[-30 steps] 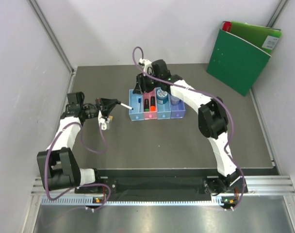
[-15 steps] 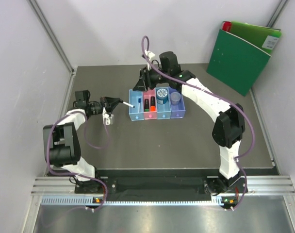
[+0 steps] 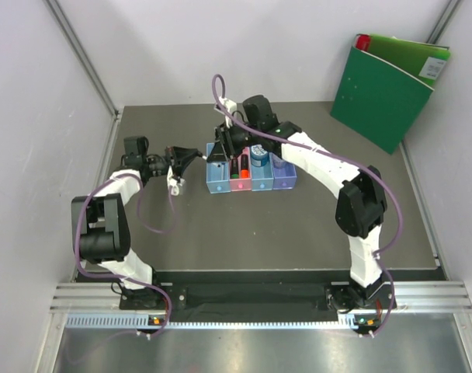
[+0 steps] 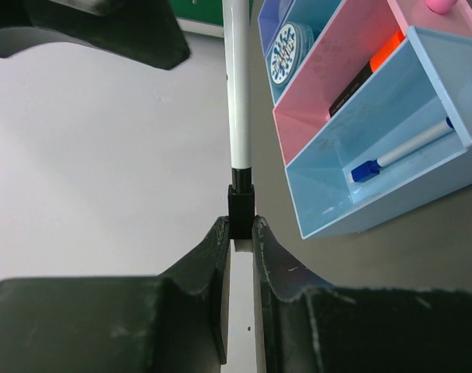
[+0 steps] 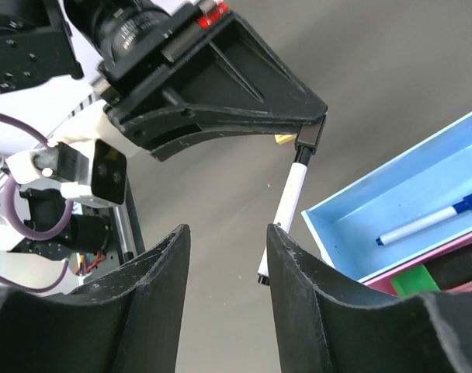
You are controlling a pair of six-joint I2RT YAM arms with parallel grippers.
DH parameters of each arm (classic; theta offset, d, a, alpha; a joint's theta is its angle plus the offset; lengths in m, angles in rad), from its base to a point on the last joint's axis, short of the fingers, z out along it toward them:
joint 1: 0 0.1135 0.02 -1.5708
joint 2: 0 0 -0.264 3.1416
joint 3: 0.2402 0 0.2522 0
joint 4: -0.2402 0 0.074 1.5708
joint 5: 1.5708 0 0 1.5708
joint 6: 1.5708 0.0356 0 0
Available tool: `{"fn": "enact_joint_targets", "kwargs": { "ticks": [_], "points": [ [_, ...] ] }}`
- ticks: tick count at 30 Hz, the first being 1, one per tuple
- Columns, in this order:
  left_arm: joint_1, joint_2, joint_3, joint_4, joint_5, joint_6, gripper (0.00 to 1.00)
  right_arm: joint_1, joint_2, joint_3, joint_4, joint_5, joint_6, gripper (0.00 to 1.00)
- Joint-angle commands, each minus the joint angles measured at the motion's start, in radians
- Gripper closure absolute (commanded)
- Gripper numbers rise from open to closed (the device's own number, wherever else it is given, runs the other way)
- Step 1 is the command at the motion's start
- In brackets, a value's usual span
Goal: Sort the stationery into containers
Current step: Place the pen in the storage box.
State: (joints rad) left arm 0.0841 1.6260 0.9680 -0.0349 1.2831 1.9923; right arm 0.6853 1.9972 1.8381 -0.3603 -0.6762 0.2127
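Observation:
My left gripper (image 3: 191, 155) is shut on the black end of a thin white pen (image 4: 237, 93), held level above the table and pointing at the row of bins (image 3: 251, 183). My right gripper (image 3: 220, 149) is open and empty over the leftmost light blue bin (image 5: 352, 225); the pen's free end (image 5: 286, 210) lies just beside its right finger. That bin holds a white pen with a blue cap (image 4: 399, 151). The pink bin (image 4: 321, 101) holds markers with an orange cap (image 4: 387, 50) and a green cap (image 5: 411, 281). The blue tape roll (image 3: 259, 152) sits in the third bin.
The purple bin (image 3: 286, 180) ends the row on the right, partly under my right arm. A big green binder (image 3: 391, 89) leans against the back right wall. Grey walls close in the left, back and right sides.
My left gripper has carried the white pen down and right, closer to the bins. My right gripper rose, then came down and left beside the pen's free end.

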Motion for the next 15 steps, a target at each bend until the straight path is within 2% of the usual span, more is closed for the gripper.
{"fn": "enact_joint_targets", "kwargs": {
  "ticks": [1, 15],
  "points": [
    [-0.001, -0.020, 0.015, 0.064, 0.078, 0.671, 1.00, 0.025, 0.029, 0.015, 0.037, -0.005, -0.003, 0.56],
    [-0.003, -0.078, -0.025, 0.059, 0.114, 0.669, 1.00, 0.030, 0.055, 0.020, 0.041, 0.015, -0.006, 0.60]
  ]
}}
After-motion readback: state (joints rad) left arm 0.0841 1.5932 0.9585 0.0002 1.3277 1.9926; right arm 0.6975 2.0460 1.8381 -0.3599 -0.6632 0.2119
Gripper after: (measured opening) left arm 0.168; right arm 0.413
